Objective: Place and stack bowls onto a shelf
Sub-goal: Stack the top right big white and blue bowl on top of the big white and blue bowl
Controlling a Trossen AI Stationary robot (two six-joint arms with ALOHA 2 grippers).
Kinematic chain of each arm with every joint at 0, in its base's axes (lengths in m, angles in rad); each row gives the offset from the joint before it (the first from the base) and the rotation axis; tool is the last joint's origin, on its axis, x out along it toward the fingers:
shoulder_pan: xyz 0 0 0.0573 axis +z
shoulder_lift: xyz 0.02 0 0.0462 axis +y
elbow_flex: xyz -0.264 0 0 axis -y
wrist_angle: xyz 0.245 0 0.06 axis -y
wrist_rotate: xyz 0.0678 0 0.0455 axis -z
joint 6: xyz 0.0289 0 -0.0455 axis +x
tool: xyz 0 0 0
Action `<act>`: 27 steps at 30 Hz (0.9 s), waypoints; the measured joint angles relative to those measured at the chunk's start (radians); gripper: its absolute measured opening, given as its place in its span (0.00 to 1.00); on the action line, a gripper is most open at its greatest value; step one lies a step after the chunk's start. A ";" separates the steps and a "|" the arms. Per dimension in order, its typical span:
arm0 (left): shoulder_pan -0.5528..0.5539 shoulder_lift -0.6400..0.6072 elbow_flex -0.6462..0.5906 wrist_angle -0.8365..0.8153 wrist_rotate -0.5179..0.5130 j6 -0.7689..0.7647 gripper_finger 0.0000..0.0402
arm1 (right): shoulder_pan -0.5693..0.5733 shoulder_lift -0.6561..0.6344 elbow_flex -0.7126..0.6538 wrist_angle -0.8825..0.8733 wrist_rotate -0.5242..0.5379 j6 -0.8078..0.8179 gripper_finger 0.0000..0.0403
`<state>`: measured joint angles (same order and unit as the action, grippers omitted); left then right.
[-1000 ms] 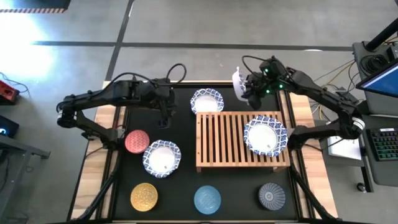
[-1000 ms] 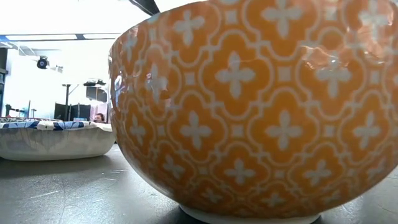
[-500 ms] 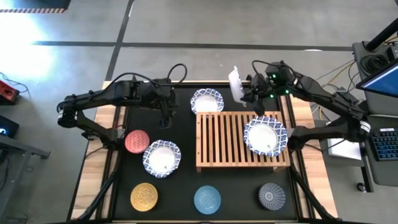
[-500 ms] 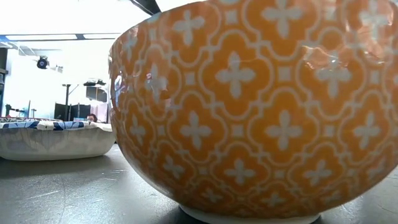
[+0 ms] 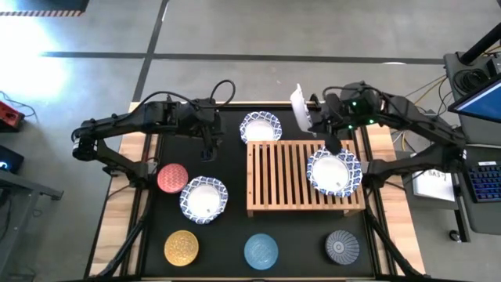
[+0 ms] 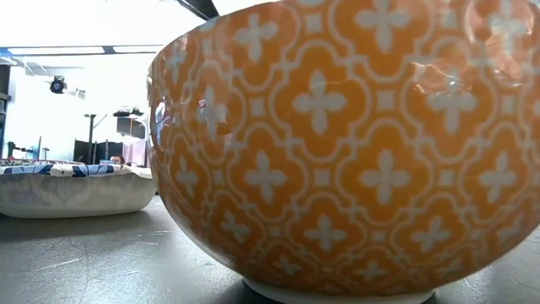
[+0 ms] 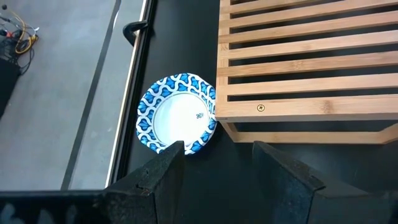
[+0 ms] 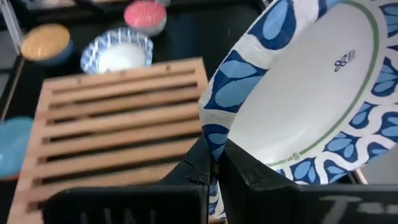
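Right gripper (image 8: 214, 163) shifted right w/ white bowl (image 8: 298, 99) pinched by rim, above shelf (image 5: 282, 174); left gripper (image 7: 214, 168) idle, fingers apart.

Wide white bowls, blue rims: four. One pinched on edge in the right gripper (image 5: 311, 123) — held bowl (image 5: 297, 107); one beside it on the table (image 5: 260, 126); one on the shelf (image 5: 282, 188) just below the claw (image 5: 334, 171); one far across (image 5: 203, 199).

Small patterned bowls: four — red (image 5: 172, 178), yellow (image 5: 182, 248), light blue (image 5: 261, 251), dark grey (image 5: 342, 246).

One bowl (image 5: 334, 172) on shelf (image 5: 288, 178)
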<state>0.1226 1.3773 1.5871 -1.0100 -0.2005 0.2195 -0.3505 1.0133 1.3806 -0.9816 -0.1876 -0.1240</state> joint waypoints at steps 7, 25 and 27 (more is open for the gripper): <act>0.000 0.000 0.000 0.000 0.000 -0.001 0.43 | 0.096 0.080 0.130 -0.277 0.199 0.023 0.02; 0.000 -0.001 0.000 0.001 0.000 -0.012 0.43 | 0.335 0.261 0.356 -0.588 0.304 0.226 0.02; 0.000 -0.001 0.000 0.001 0.000 -0.027 0.43 | 0.362 0.269 0.374 -0.588 0.310 0.223 0.02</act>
<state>0.1224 1.3766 1.5871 -1.0092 -0.2008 0.1926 0.0114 1.2825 1.7545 -1.5701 0.1219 0.0985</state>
